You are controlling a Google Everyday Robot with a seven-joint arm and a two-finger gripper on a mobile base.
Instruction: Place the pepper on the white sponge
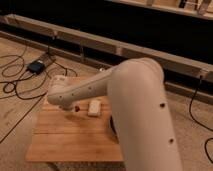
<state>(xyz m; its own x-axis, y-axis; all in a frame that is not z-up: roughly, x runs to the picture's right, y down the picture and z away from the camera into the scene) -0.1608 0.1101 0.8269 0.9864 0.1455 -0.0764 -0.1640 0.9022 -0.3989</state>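
Note:
The white sponge lies on the wooden table, a cream block just right of my arm's end. A small dark red bit, apparently the pepper, shows just left of the sponge, right under my wrist. My gripper hangs below the pale arm's end, close above the table and a short way left of the sponge. It is mostly hidden by the arm. I cannot tell whether the pepper is in the gripper or on the table.
My bulky arm covers the table's right half. Its pale wrist is at the table's back left corner. Black cables and a dark box lie on the carpet to the left. A long rail runs behind.

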